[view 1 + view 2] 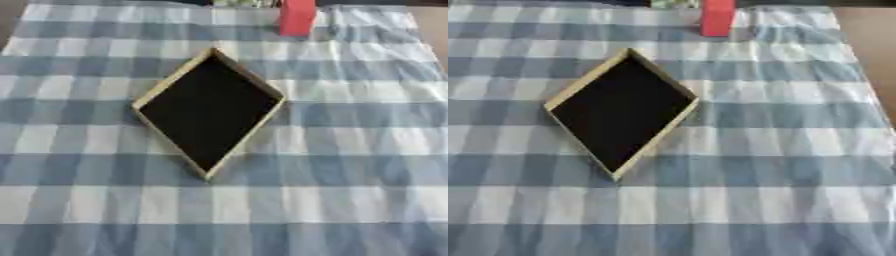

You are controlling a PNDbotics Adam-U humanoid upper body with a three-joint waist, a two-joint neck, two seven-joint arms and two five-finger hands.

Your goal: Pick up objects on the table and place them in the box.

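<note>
A blue-and-white checked cloth (350, 150) covers the table and fills almost the whole of both views, lying with some soft creases toward the far right. At the right edge of the right eye view a strip of brown surface (877, 60) shows beyond the cloth.

The box (208, 111) sits near the middle of the cloth, a little to the left. It is turned corner-on, so it reads as a diamond, with one corner pointing away and one pointing toward the robot. Its rim is pale tan and its inside is black; nothing can be made out in it.

A red block (297, 17) stands upright at the far edge of the cloth, well apart from the box and to its right.

Neither hand shows in either view, so the state of the fingers cannot be told.
</note>
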